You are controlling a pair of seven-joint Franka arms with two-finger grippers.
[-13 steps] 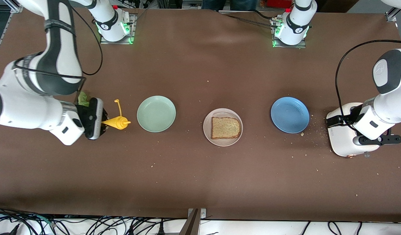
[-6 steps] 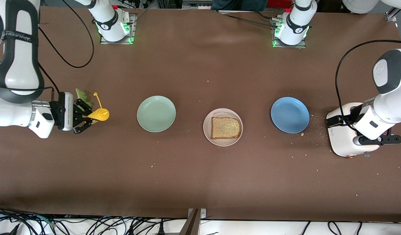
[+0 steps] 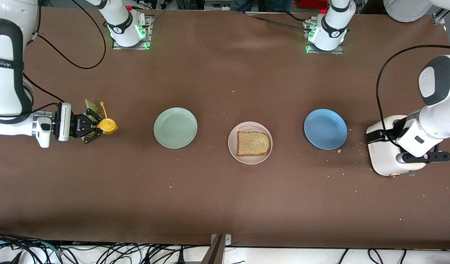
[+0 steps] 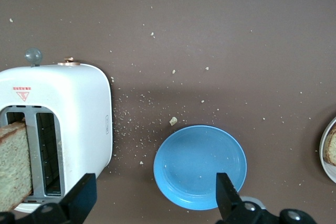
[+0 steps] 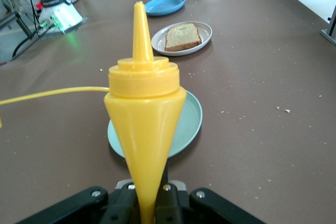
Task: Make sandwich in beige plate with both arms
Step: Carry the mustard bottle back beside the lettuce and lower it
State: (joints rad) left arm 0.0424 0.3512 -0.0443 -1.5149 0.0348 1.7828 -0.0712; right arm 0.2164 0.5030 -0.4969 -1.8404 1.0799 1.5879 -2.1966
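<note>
Right gripper (image 3: 95,128) is clamped on a yellow squeeze bottle (image 3: 107,125). Left gripper (image 4: 152,203) waits spread apart above the toaster (image 3: 384,154). Toast (image 3: 253,143) lies on the beige plate (image 3: 233,146), well apart from both.

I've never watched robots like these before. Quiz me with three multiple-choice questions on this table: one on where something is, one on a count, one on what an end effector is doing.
1. Where is the slice of toast that lies flat?
A. on the mint-green plate
B. on the beige plate
C. on the blue plate

2. How many plates are on the table?
A. two
B. three
C. four

3. What is the right end effector doing?
A. shut on the yellow squeeze bottle
B. open over the toaster
C. shut on a toast slice

Answers:
1. B: the front view shows the toast on the beige plate, between the mint-green plate and the blue plate.
2. B: mint-green, beige and blue.
3. A: the right wrist view shows the bottle pinched at its narrow end.
</note>
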